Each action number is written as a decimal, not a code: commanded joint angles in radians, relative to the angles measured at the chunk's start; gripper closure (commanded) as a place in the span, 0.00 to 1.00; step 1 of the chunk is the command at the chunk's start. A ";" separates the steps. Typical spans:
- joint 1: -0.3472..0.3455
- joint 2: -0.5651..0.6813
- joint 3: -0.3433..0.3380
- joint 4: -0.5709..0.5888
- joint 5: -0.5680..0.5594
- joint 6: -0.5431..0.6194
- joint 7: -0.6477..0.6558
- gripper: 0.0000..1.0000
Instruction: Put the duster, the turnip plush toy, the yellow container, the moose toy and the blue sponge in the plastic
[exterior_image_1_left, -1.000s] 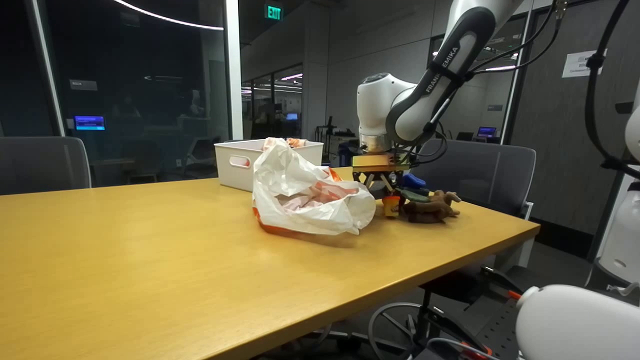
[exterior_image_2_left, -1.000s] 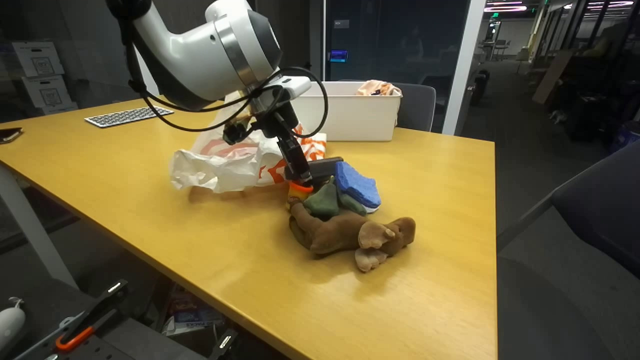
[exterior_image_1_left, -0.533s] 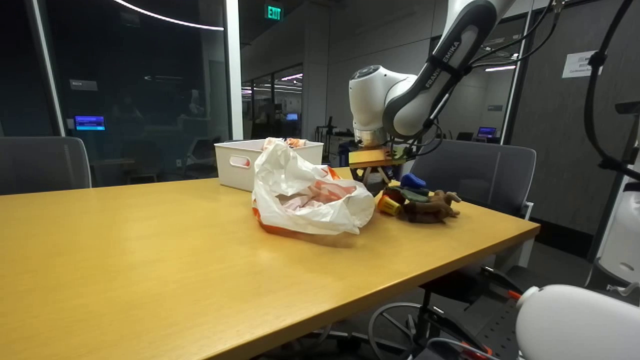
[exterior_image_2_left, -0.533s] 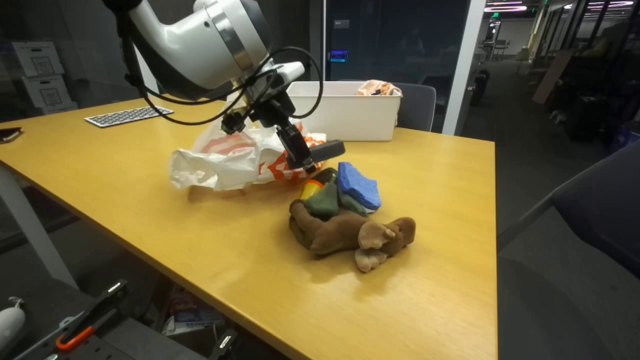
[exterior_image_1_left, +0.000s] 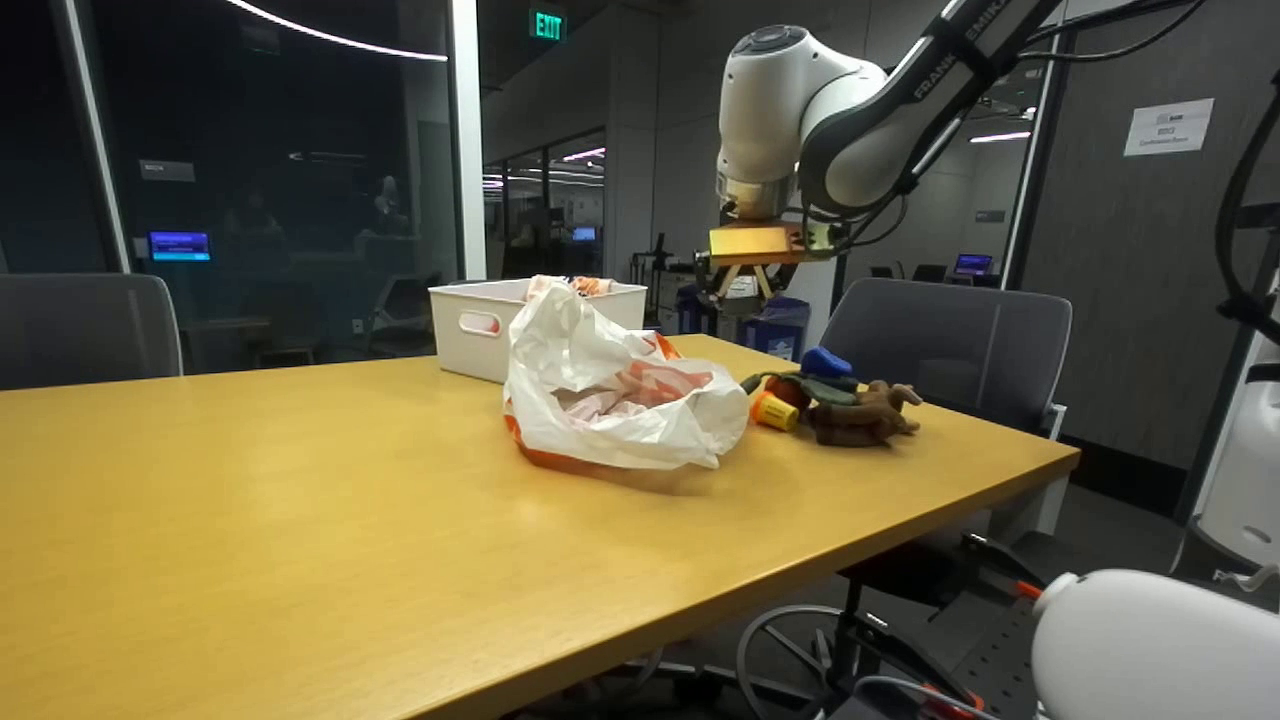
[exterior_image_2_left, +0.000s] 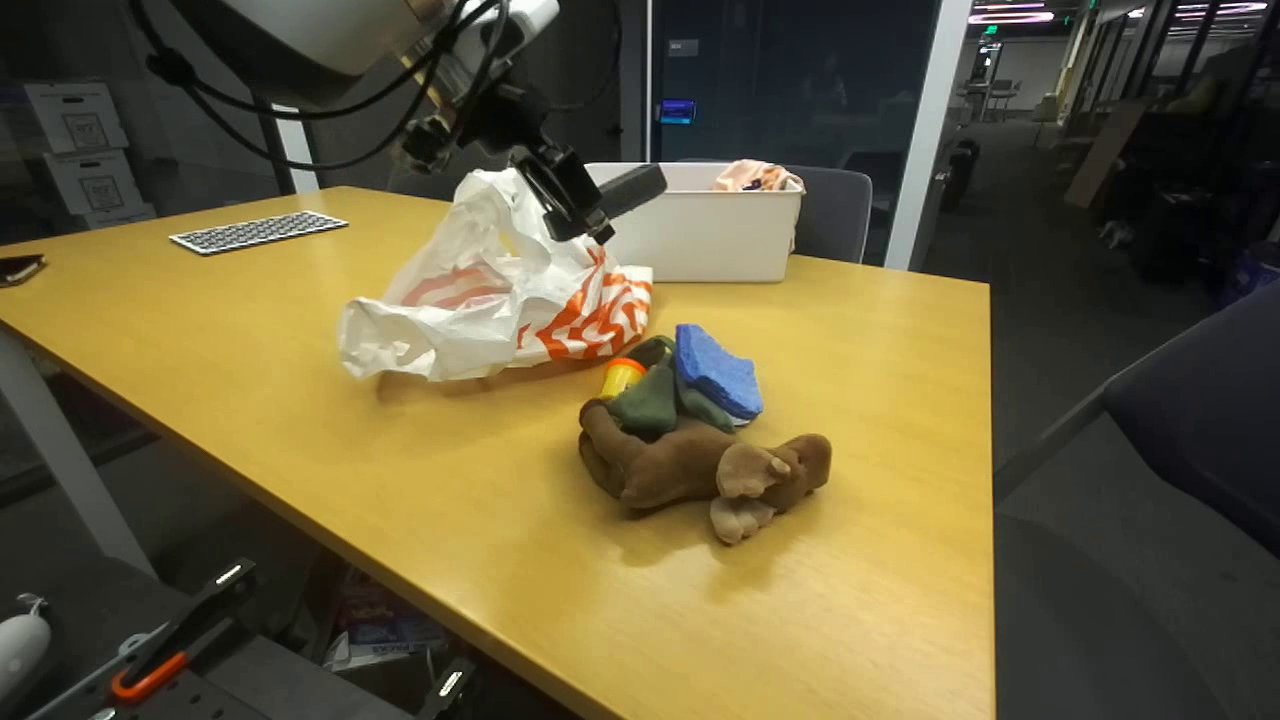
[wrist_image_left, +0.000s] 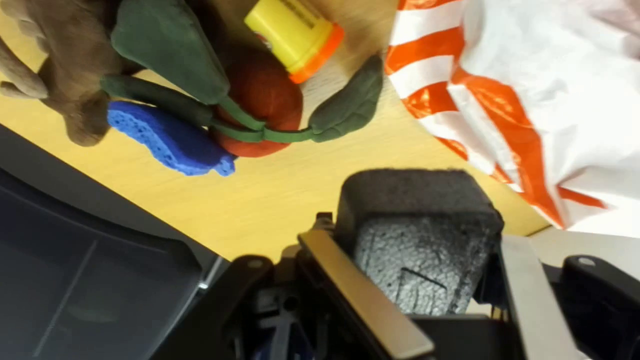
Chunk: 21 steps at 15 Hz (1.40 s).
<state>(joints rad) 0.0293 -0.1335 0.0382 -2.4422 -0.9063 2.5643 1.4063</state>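
My gripper (exterior_image_2_left: 580, 215) is shut on the duster (wrist_image_left: 420, 250), a dark grey block, and holds it above the table; the duster also shows in an exterior view (exterior_image_2_left: 635, 188). The white and orange plastic bag (exterior_image_1_left: 620, 400) lies crumpled beside the pile. The yellow container (wrist_image_left: 287, 35) with an orange rim leans tilted against the turnip plush toy (wrist_image_left: 265, 97), which is red with green leaves. The blue sponge (exterior_image_2_left: 716, 370) rests on the turnip's leaves. The brown moose toy (exterior_image_2_left: 690, 465) lies on its side, touching the leaves.
A white bin (exterior_image_2_left: 700, 235) with cloth in it stands behind the bag. A keyboard (exterior_image_2_left: 258, 232) and a dark flat object (exterior_image_2_left: 20, 268) lie at the table's far side. A chair (exterior_image_1_left: 960, 335) stands by the table edge.
My gripper has risen from the pile with the duster in it. The yellow container has gone from upright to tilted, and the turnip's leaf has come into view.
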 joint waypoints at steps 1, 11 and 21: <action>0.027 -0.080 0.022 -0.075 0.075 0.130 -0.144 0.69; 0.202 0.134 0.018 -0.072 0.321 0.438 -0.601 0.69; 0.132 0.266 0.188 -0.001 0.639 0.260 -1.307 0.00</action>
<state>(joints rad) 0.1559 0.1889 0.2436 -2.4679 -0.3179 2.9200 0.2780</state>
